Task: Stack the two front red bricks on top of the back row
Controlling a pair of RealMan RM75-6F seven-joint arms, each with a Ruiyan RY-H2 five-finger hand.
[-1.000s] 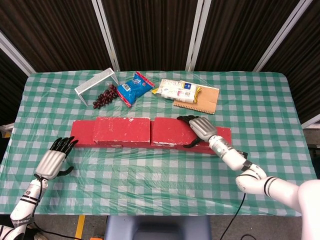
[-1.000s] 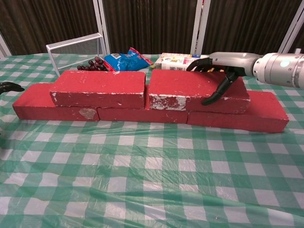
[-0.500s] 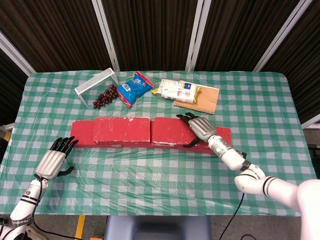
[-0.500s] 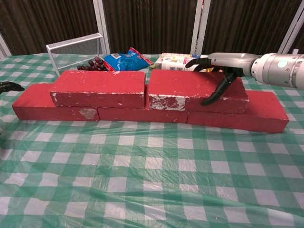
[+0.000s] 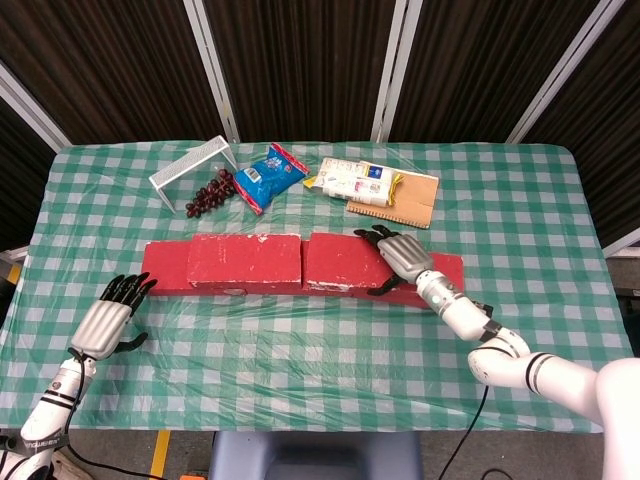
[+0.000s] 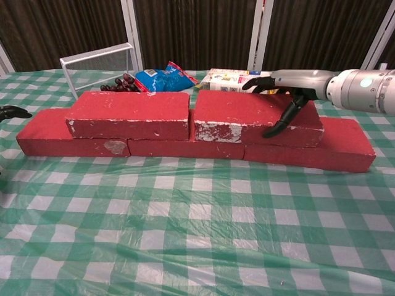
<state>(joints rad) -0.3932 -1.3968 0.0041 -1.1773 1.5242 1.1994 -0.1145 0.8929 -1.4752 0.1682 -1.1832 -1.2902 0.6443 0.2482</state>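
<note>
Two red bricks lie on top of the back row (image 6: 43, 137): the upper left brick (image 5: 245, 260) (image 6: 129, 114) and the upper right brick (image 5: 338, 260) (image 6: 237, 114), end to end with a thin gap between them. My right hand (image 5: 402, 255) (image 6: 290, 83) holds the right end of the upper right brick, its fingers over the top towards the back edge and its thumb down the front face. Near the table's front left edge my left hand (image 5: 105, 320) lies open with nothing in it; the chest view shows only its fingertips (image 6: 12, 112).
Behind the bricks lie a wire rack (image 5: 192, 165), dark grapes (image 5: 208, 192), a blue snack bag (image 5: 270, 177), a white carton (image 5: 350, 180) and a brown notebook (image 5: 405, 200). The green checked tablecloth (image 5: 320, 350) has a wrinkled plastic cover.
My right hand has shifted very slightly along the upper right brick. The bricks and my left hand stay as they were.
</note>
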